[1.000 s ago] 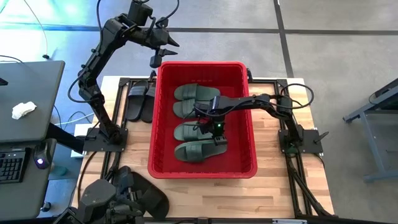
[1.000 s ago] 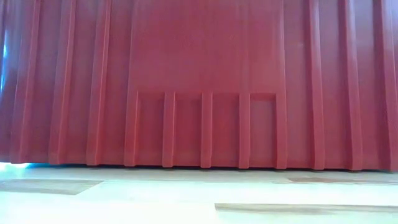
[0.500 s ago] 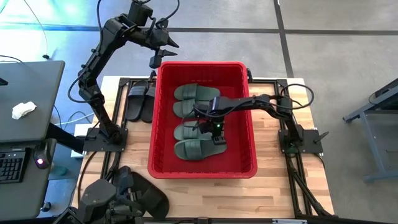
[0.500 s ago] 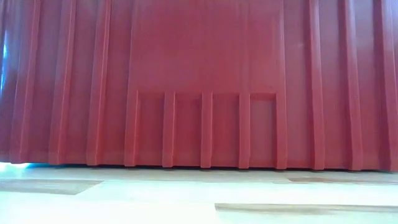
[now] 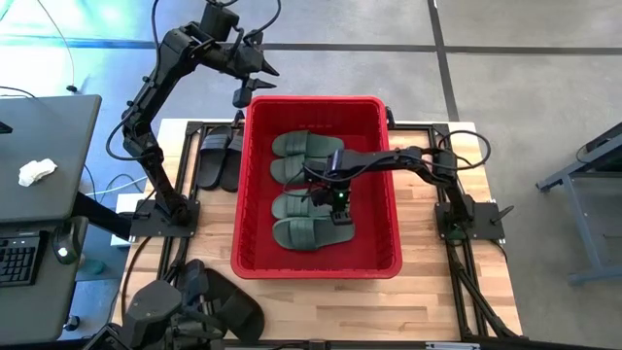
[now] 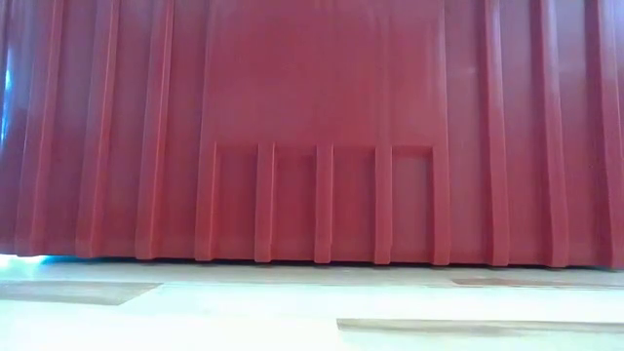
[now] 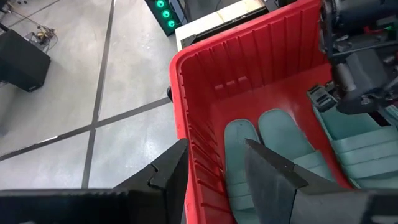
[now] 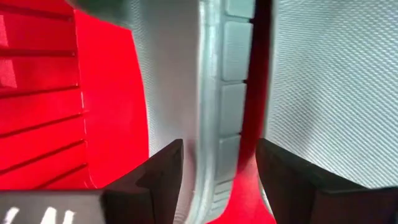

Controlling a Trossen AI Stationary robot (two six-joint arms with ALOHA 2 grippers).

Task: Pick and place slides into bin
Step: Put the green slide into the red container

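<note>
The red bin [image 5: 316, 100] stands mid-table and holds several dark green slides [image 5: 303, 146] lying flat on its floor. My right gripper [image 5: 335, 206] is open, low inside the bin, pointing down over the nearer green slides [image 5: 301, 233]. In the right wrist view its fingers [image 8: 158, 177] stand on either side of one green slide's ribbed side edge [image 8: 227, 93]. My left gripper [image 5: 255, 83] is open and empty, high above the bin's far left corner [image 7: 180, 59]. Two black slides [image 5: 216, 157] lie on the table left of the bin.
The bin's red ribbed wall [image 6: 312, 127] fills the low view. Bare table [image 5: 457, 282] shows at the bin's right and near sides. A desk with a keyboard [image 5: 19, 258] stands off the table's left. Dark shapes [image 5: 209, 306] sit at the near left corner.
</note>
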